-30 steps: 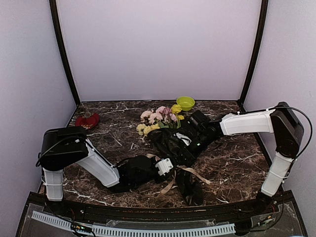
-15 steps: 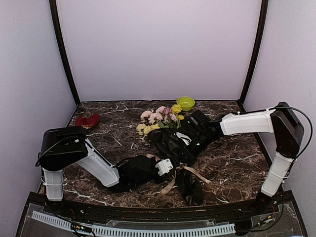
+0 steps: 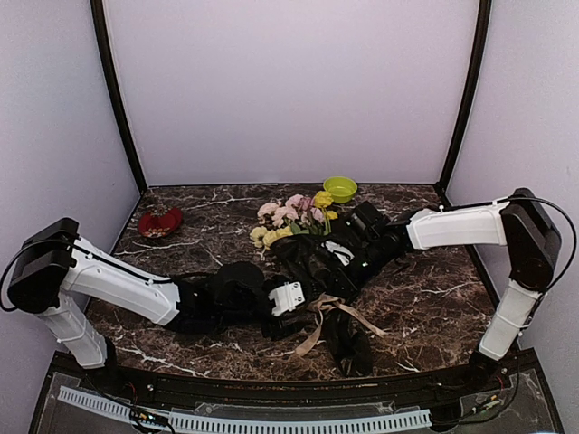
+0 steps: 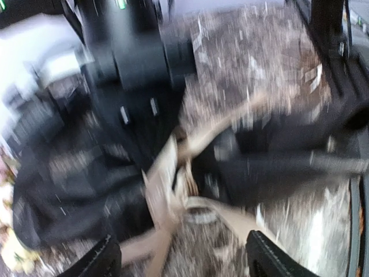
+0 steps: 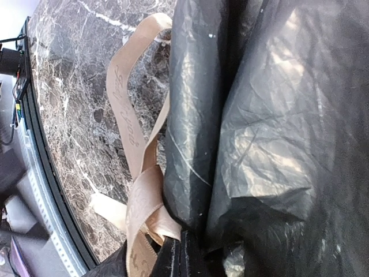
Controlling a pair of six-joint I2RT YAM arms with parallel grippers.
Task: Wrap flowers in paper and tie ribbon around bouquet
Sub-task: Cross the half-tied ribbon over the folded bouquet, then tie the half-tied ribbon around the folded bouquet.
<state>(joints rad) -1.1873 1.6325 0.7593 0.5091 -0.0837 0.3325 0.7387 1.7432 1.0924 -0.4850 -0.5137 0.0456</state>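
From above, the bouquet lies across the middle of the surface, its pink and yellow flowers toward the far edge and the black paper tapering toward the near edge. The tan ribbon circles the narrow part, with loose tails spilling toward the near edge. A green bowl sits by the far edge and a red object near the far left corner. The left gripper reaches in from the left, just beside the ribbon; the right gripper rests low over the paper from the right. The bundle looks light and soft. The crinkly sheet would crush or spring open, and the blooms are fragile, so the narrowed waist is probably the safest hold. The ribbon is limp and best pinched by a tail. The left wrist view is blurred, but the left gripper stands wide and holds nothing, with the ribbon and paper ahead of it. In the right wrist view, the right gripper has its jaws pressed together where the ribbon meets the paper. I cannot tell whether it pinches either.
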